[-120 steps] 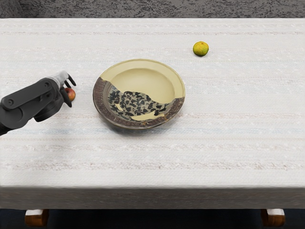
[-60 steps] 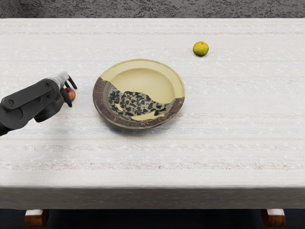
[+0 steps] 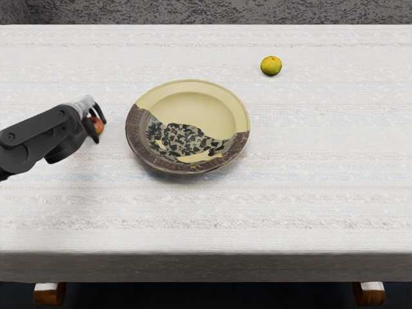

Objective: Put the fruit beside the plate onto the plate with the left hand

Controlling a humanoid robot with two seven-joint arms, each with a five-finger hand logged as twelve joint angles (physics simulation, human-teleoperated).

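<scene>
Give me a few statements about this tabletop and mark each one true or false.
1. The plate has no fruit on it. True.
2. The left hand is curled around the red fruit, left of the plate. True.
3. The yellow-green fruit lies on the plate. False: it sits on the table, beyond the plate and to its right, apart from it.
4. The right arm reaches over the plate. False: no right arm is in view.
5. The red fruit touches the plate's rim. False: bare table shows between them.
</scene>
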